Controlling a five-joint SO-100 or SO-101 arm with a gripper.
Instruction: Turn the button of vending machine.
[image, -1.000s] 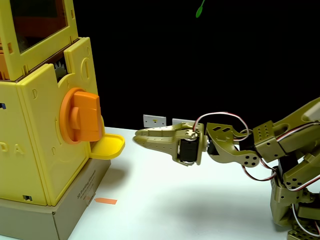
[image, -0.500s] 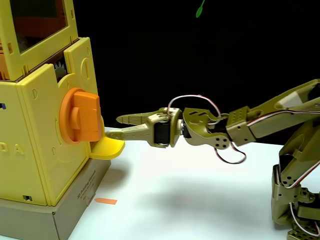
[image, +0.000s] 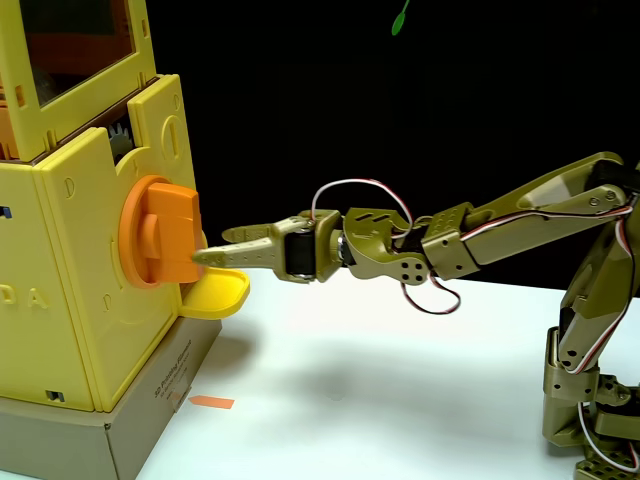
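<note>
One tall yellow vending machine (image: 75, 290) fills the left of the fixed view, its orange button (image: 165, 232) on the side facing the arm. Just right of that button sits the gripper (image: 212, 247), jaws wide open, lower tip touching the button's edge above the yellow tray (image: 222, 294).

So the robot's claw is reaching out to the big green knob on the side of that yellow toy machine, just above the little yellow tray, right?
Nearly. The knob is orange, not green, as the fixed view shows. The rest holds: the gripper is stretched out to it on the side of the yellow vending machine, just above the yellow tray.
</note>
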